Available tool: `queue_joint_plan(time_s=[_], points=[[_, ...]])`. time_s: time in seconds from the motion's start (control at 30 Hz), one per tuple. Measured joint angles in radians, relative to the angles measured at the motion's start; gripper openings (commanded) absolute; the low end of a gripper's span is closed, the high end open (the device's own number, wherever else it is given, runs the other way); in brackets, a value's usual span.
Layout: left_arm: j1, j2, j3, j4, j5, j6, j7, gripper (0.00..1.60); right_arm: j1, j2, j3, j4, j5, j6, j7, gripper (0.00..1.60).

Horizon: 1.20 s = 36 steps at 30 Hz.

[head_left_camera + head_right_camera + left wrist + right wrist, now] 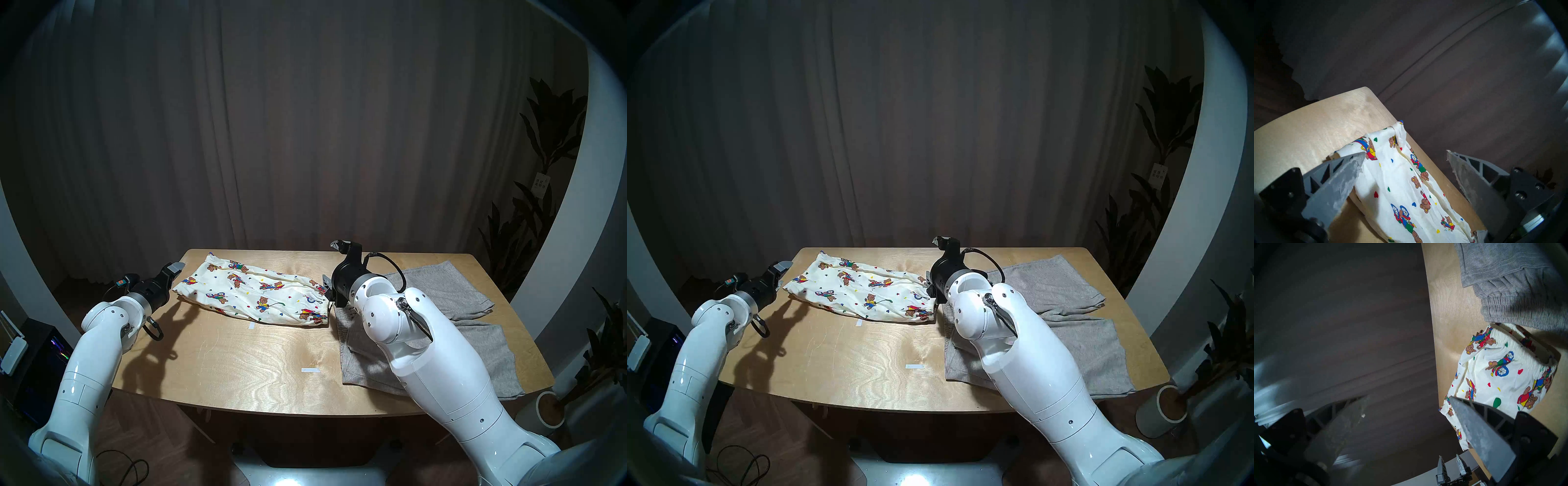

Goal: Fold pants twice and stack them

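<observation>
Cream bear-print shorts [258, 293] lie folded once, grey shorts [451, 325] unfolded. Both grippers, left [1405, 162] and right [1407, 405], gape wide, empty. Next, probably: grasp one end for the second fold.

A staged, home-like indoor room: heavy floor-length curtains [271, 135] behind a plywood tabletop [237, 366], a leafy potted plant [549, 142] in the corner, wood flooring [163, 448] below.

No lettering can be read: the white tag [540, 183] on the plant [549, 142] at three o'clock carries only blurred marks.
</observation>
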<state>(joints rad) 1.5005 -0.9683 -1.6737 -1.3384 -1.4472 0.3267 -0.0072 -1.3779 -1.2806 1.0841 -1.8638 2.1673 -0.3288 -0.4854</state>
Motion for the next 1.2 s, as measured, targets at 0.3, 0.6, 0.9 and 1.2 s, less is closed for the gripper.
queue_joint_plan(time_s=[0.3, 0.6, 0.9, 1.2], points=[[0.064, -0.051, -0.063, -0.12, -0.046, -0.032, 0.225, 1.6, -0.007, 0.021, -0.005, -0.019, -0.01, 0.007, 0.012, 1.6], [0.048, -0.058, -0.058, -0.148, -0.067, 0.004, 0.421, 1.6, -0.015, 0.029, -0.034, 0.026, -0.044, 0.025, 0.075, 1.6], [-0.02, -0.05, -0.031, -0.063, -0.094, 0.046, 0.501, 1.6, -0.014, 0.026, -0.039, 0.042, -0.057, 0.036, 0.115, 1.6], [-0.041, -0.03, -0.037, 0.007, -0.102, 0.06, 0.36, 1.6, -0.013, 0.023, -0.036, 0.042, -0.064, 0.038, 0.128, 1.6]])
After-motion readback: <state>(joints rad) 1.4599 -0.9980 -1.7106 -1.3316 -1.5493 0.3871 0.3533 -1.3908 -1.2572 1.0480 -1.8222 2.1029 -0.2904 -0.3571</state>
